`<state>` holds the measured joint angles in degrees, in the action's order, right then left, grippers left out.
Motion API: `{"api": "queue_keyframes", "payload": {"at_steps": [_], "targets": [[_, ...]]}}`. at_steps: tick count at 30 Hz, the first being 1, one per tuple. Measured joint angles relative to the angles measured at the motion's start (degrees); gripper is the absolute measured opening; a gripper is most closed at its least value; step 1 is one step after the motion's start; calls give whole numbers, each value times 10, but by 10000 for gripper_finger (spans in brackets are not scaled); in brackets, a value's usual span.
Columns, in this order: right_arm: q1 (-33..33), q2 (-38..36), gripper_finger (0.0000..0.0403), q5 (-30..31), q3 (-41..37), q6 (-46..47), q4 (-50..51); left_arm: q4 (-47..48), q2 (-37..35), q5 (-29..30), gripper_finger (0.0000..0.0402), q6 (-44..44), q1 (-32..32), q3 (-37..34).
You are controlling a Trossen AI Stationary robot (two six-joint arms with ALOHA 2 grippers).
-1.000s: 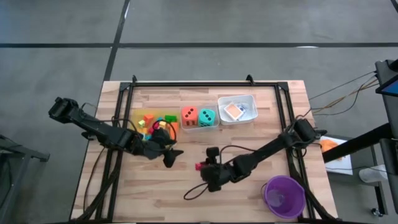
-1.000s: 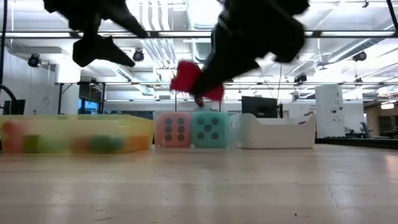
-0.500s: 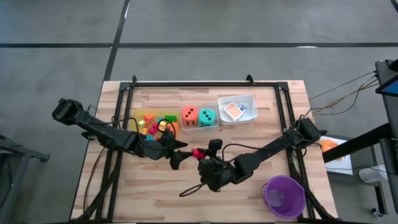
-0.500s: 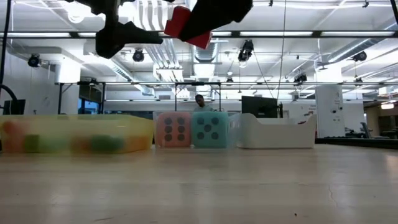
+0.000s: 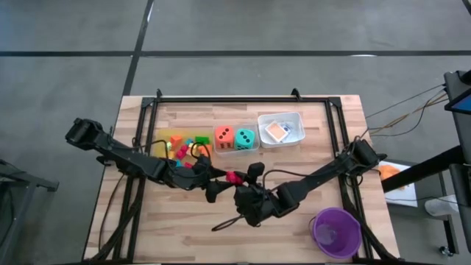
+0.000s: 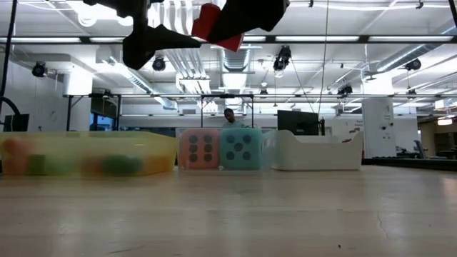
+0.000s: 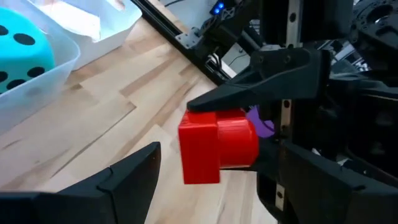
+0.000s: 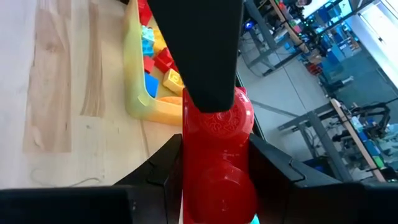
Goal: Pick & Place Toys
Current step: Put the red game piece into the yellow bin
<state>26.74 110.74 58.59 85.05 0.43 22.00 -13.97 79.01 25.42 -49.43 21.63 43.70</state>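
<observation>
A red block (image 5: 234, 177) hangs high over the table's middle with my right gripper (image 5: 241, 181) shut on it; the low view shows the red block (image 6: 213, 23) near the picture's top. My left gripper (image 5: 213, 186) reaches in from the table's left and is open. Its two fingers (image 7: 127, 180) stand to either side of the red block (image 7: 214, 146) and a little short of it, with gaps showing. More blocks lie in the yellow tray (image 5: 157, 142). An orange die (image 5: 224, 137) and a teal die (image 5: 244, 138) sit in a clear tray. My right gripper pinches the red block between its two fingers (image 7: 261, 84) by the rounded end (image 7: 242, 142); the squared end (image 7: 198, 149) sticks out past the fingertips toward my left gripper. The fingers come from the table's right, roughly level. The block is lifted clear of the table.
A white tray (image 5: 260, 129) holding cards stands at the back right of the dice. A purple cup (image 5: 337, 230) stands at the near right corner. Bare wood lies along the near edge below both grippers. Black frame rails run along the table's sides.
My right gripper has risen and turned, carrying the red block from just above the table to well above it. My left gripper has moved toward the table's right, up to the block, and has tipped more level. Neither gripper's finger gap has changed.
</observation>
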Motion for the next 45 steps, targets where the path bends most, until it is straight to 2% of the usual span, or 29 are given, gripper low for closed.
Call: {"api": "queue_keyframes", "payload": {"at_steps": [18, 22, 31, 39, 41, 45], "targets": [[0, 0, 128, -19, 17, -47, -30, -7, 0, 16, 307, 26, -3, 0], [0, 0, 128, -20, 17, -64, -34, -10, 0, 13, 277, 30, -3, 0], [-3, 1, 128, -2, 16, -87, -41, -24, 0, -2, 153, 40, -3, 1], [-4, 1, 128, 7, 16, -97, -44, -28, 0, -4, 150, 53, -4, 1], [-4, 1, 145, -4, 16, -96, -44, -27, 0, -4, 150, 53, -4, 1], [-4, 1, 248, -19, 18, -65, -47, -17, 0, -5, 149, 66, -4, -1]]}}
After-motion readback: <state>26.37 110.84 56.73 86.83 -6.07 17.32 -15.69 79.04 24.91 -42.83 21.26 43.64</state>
